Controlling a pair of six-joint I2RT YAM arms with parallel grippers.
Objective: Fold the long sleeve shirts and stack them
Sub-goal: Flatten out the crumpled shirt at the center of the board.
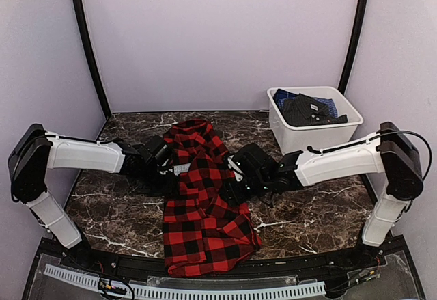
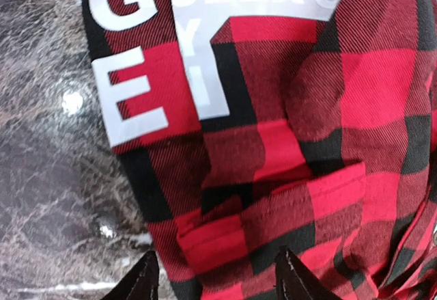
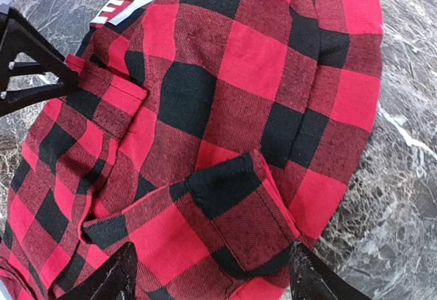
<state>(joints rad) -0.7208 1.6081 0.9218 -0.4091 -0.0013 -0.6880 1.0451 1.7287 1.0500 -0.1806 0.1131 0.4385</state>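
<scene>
Top external view is showing you the left claw (image 1: pixel 160 158) reaching in from the left and sitting against the left edge of the red-and-black flannel shirt (image 1: pixel 201 208), about level with its white printed label (image 2: pixel 136 74). In the left wrist view its fingers (image 2: pixel 145 279) are standing apart. The tips are hanging over the spot where the cloth meets the marble bench (image 2: pixel 48 177), and they are pinching nothing.

The shirt is lying mid-bench as a long rumpled strip, with one end pointing toward the back wall and the other reaching the near edge.

On its right side, the right claw (image 1: pixel 240 177) is leaning in. The right wrist view is showing its fingers (image 3: pixel 113 279) spread wide over a sleeve end (image 3: pixel 239 221), gripping nothing.

Further right, a white tub (image 1: pixel 311 136) is holding dark garments (image 1: pixel 311 112).

You are probably dealing with light, limp flannel here, which will likely be sagging and bunching the moment it lifts and dragging rather than sliding on the stone. Taking hold at stitched edges such as hem, shoulder seam or collar looks safest. A pinch on the sleeve end alone would likely be lifting only that sleeve.
</scene>
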